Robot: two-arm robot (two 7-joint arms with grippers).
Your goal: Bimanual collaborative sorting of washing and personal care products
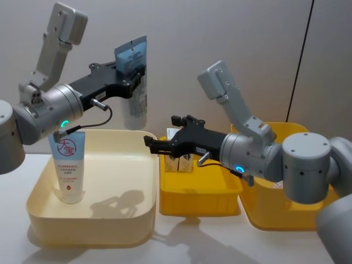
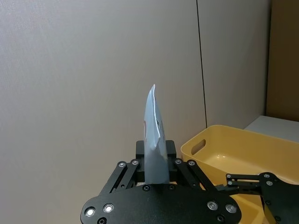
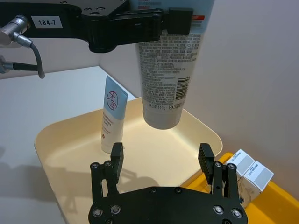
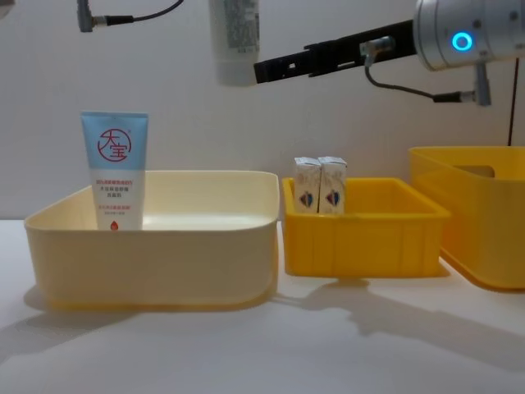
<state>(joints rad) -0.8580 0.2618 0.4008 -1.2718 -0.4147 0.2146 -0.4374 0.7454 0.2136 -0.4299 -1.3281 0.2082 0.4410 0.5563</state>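
left gripper: it's clamping hard on the held tube, fingers pinching just under the flat light-blue end, and it's riding high above the back right part of the cream bin.
held tube: it's hanging upright in the air, blue end up and round cap end down, with the printed white body facing the right wrist camera; it's touching nothing but the left gripper's fingers.
right gripper: it's hovering with both fingers spread wide and nothing between them, reaching across the small yellow bin toward the cream bin's right rim, lower than the held tube's cap.
standing tube: it's standing upright in the cream bin's left part, blue end up, with the red circular logo facing front, well apart from both grippers.
cartons: two of them are standing side by side and touching in the small yellow bin's back left corner, showing their shield emblems to the chest camera.
cream bin: it's sitting on the left of the table, just beside the small yellow bin.
small yellow bin: it's sitting between the cream bin and the large yellow bin.
large yellow bin: it's sitting far right, under the right arm; i cannot tell what it's holding.
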